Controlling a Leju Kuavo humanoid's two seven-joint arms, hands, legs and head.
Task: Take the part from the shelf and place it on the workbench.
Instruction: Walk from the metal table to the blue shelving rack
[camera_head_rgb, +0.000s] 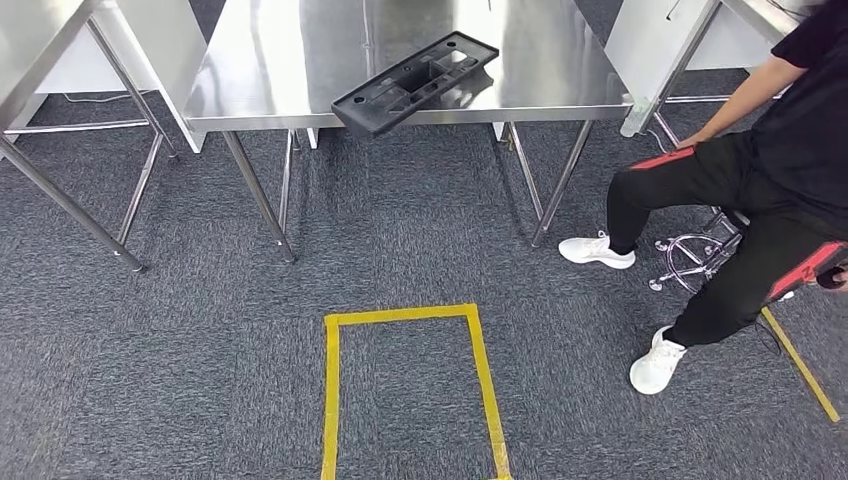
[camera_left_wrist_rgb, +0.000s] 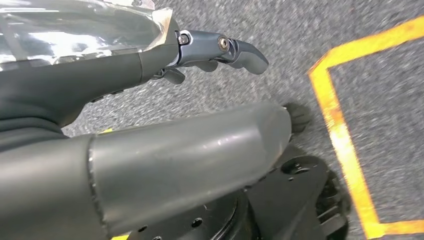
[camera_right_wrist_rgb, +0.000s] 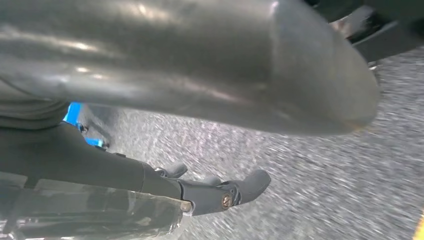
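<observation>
Head view has the black part (camera_head_rgb: 415, 82) already lying on the steel workbench (camera_head_rgb: 260, 70), one corner poking over the near edge, so it looks basically done. Left hand (camera_left_wrist_rgb: 220, 50) and right hand (camera_right_wrist_rgb: 220, 192) hang empty, fingers loose. Person (camera_head_rgb: 760, 190) sits right; plenty of carpet (camera_head_rgb: 180, 330) nearby.

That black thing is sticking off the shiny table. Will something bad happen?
Maybe. The black part lies tilted with one end past the edge of the steel workbench, so a bump might tip it onto the carpet. A person sits close to the bench and might knock its leg.
</observation>
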